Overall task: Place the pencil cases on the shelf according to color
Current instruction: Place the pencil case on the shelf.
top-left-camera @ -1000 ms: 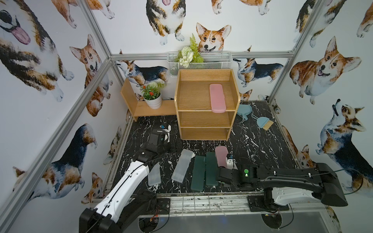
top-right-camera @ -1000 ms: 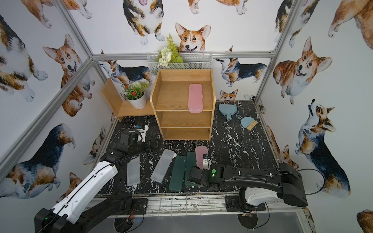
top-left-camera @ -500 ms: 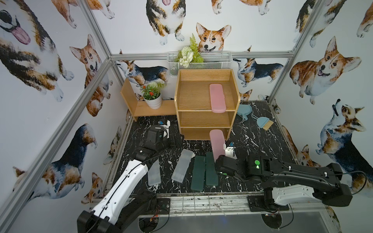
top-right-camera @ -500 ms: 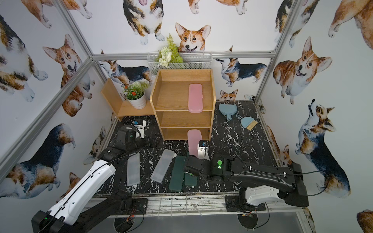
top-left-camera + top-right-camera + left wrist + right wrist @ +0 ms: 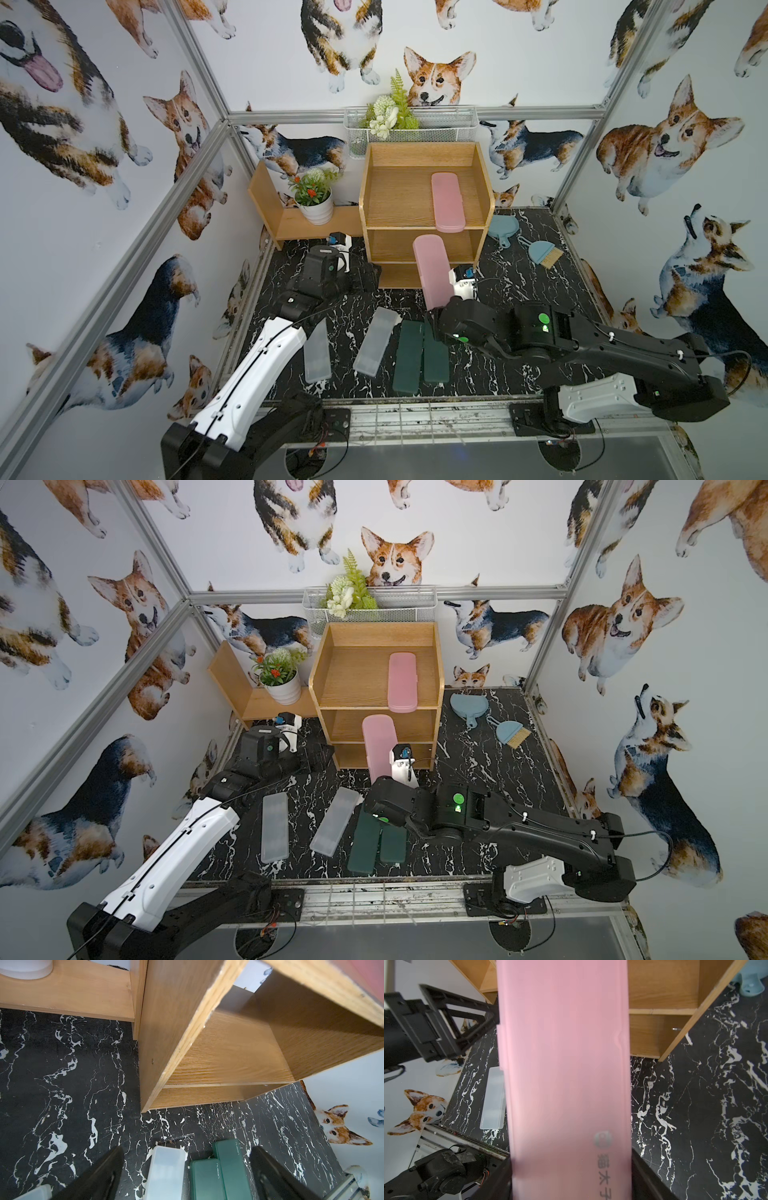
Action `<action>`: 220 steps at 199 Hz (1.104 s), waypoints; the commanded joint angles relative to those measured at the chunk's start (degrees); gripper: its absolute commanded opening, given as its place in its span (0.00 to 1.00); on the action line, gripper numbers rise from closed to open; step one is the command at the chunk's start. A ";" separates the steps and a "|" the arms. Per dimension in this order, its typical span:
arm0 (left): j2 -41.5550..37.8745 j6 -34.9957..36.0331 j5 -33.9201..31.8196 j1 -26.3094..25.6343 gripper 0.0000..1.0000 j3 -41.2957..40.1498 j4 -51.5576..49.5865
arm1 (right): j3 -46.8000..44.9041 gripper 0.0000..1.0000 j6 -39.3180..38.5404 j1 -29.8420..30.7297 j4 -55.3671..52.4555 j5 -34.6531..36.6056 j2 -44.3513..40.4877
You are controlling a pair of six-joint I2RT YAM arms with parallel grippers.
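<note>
My right gripper (image 5: 435,318) (image 5: 571,1169) is shut on the near end of a pink pencil case (image 5: 432,270) (image 5: 379,746) (image 5: 566,1064), held tilted in the air before the shelf's (image 5: 395,199) (image 5: 353,679) lower tiers. Another pink case (image 5: 447,208) (image 5: 402,682) lies on the top tier. Two dark green cases (image 5: 409,357) (image 5: 436,357) (image 5: 230,1167) and two frosted cases (image 5: 317,353) (image 5: 376,340) (image 5: 166,1172) lie on the black marble table. My left gripper (image 5: 363,275) (image 5: 187,1151) hangs open and empty by the shelf's lower left corner.
A low L-shaped wooden stand (image 5: 291,224) with a potted plant (image 5: 314,199) adjoins the shelf's left side. A light-blue dustpan (image 5: 503,227) and brush (image 5: 540,254) lie to its right. A white wire basket (image 5: 415,129) hangs behind it. Walls close in on three sides.
The right gripper has lifted the pink case off the table beside the green cases and carried it up toward the shelf. The left gripper has edged closer to the shelf.
</note>
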 commanded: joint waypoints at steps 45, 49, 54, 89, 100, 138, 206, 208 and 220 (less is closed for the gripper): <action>1.23 3.21 -0.20 0.05 0.99 0.92 0.19 | 11.04 0.48 -14.44 -9.22 8.86 -0.80 5.51; 1.31 3.45 -0.20 0.02 1.00 0.92 0.20 | 12.04 0.48 -15.37 -9.89 9.46 -1.17 6.13; 1.40 3.70 -0.27 0.03 0.99 0.85 0.21 | 13.42 0.48 -16.45 -11.08 10.06 -1.71 7.05; 1.34 4.75 -0.38 0.03 0.99 -0.29 0.19 | 24.35 0.50 -23.02 -18.06 12.50 -5.94 15.83; 1.16 5.08 -0.29 0.02 0.99 -0.72 0.19 | 28.56 0.50 -24.16 -20.01 12.06 -6.89 19.00; 0.18 6.00 -0.73 0.05 0.99 -2.62 0.78 | 43.80 0.52 -25.46 -24.85 7.14 -7.05 31.13; -0.25 7.73 -0.38 0.05 0.99 -4.69 1.84 | 50.85 0.71 -22.42 -26.64 4.52 -5.38 41.02; -0.33 7.82 -0.38 0.03 0.99 -4.70 1.92 | 50.84 0.71 -22.49 -26.66 4.61 -5.33 41.10; -0.64 8.18 0.09 0.04 0.99 -5.10 2.30 | 51.08 0.76 -22.60 -26.93 4.59 -5.59 41.89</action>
